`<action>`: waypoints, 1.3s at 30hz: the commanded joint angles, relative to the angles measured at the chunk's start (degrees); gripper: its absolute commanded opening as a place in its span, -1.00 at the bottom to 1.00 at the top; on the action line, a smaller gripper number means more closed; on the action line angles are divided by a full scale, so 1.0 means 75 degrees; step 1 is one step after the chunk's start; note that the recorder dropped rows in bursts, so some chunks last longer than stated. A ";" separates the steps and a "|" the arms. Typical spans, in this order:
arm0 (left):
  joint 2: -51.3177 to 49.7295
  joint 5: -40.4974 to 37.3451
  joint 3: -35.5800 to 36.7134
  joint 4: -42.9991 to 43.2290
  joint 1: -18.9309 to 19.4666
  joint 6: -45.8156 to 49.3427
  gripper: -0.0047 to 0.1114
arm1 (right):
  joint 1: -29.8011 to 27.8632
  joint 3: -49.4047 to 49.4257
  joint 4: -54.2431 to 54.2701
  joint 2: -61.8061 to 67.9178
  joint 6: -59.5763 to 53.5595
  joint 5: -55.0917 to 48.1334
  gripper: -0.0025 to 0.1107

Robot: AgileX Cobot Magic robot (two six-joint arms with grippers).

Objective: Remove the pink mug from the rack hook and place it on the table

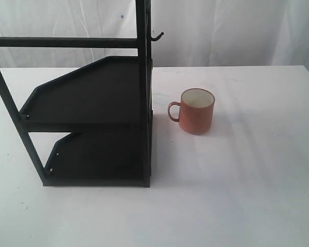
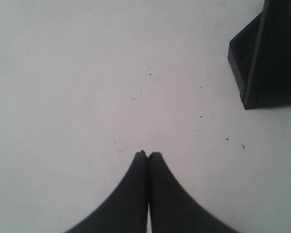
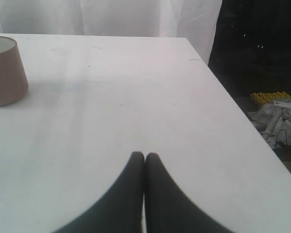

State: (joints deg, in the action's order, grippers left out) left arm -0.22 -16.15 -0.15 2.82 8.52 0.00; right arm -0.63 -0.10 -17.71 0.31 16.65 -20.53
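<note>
Exterior: pink mug (image 1: 197, 112), matte terracotta cylinder with cream interior and loop handle (handle turned toward the rack (image 1: 92, 98)), upright on the white table (image 1: 247, 195) beside that black metal frame, apart from the thin upcurved rack hook (image 1: 156, 36) above. Left wrist: left gripper (image 2: 148, 154), dark tapered fingers pressed tip to tip, holding nothing, near a corner of the rack. Right wrist: right gripper (image 3: 144, 155), likewise pressed together, the mug well apart from it.
</note>
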 commanded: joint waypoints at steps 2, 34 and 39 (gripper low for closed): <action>0.0029 0.0014 0.0020 -0.0027 -0.0001 0.0000 -0.92 | 0.0007 0.0014 0.0019 -0.0041 0.0043 0.0035 -0.96; 0.0029 0.0014 0.0020 -0.0027 -0.0159 0.0000 -0.92 | 0.0007 0.0014 0.0019 -0.0041 0.0043 0.0035 -0.96; 0.0029 0.0014 0.0020 -0.0027 -0.0159 0.0000 -0.92 | 0.0007 0.0014 0.0019 -0.0041 0.0043 0.0035 -0.96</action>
